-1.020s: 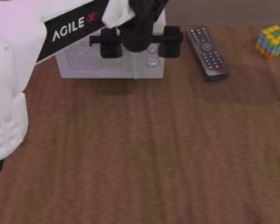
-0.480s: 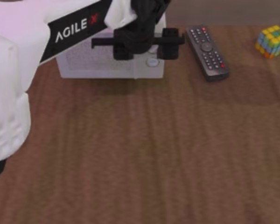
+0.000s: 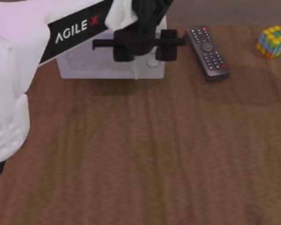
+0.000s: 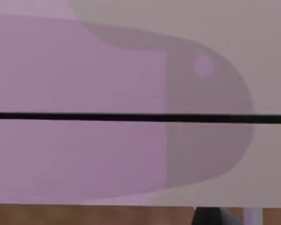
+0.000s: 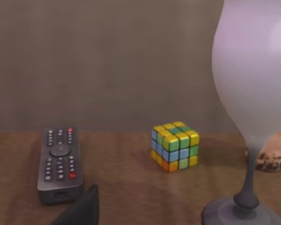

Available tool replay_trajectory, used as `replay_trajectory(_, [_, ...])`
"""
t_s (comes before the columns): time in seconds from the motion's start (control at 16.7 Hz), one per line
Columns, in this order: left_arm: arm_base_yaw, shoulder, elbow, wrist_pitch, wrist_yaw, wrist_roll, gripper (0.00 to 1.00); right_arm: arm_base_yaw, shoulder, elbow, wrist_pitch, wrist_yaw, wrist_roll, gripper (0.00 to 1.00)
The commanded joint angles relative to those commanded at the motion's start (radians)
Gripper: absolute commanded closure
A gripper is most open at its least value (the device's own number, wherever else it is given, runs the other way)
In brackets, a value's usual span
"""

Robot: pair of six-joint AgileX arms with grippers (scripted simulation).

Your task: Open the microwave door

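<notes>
The microwave (image 3: pixel 110 63) stands at the far edge of the counter (image 3: pixel 154 150), left of centre. The left tool (image 3: pixel 141 47) hangs directly over its front, where the microwave door (image 3: pixel 96 61) meets the knob panel, fingers (image 3: pixel 123 49) parted around the door's handle edge. Right of it lie a remote (image 3: pixel 207 52) and a colour cube (image 3: pixel 273 41). The right tool is out of the top view.

Top overhead; left wrist close; right wrist low
</notes>
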Motion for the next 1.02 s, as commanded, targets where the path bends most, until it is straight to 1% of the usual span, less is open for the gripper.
replay_trajectory(0.36, [0.000,-0.081,-0.123,0.039,-0.030,-0.016,1.00,0.000,0.000,0.000,0.000,0.000,0.000,0.00])
replay_trajectory(1.02, [0.000,-0.093,-0.132,0.046,-0.034,-0.019,1.00,0.000,0.000,0.000,0.000,0.000,0.000,0.00])
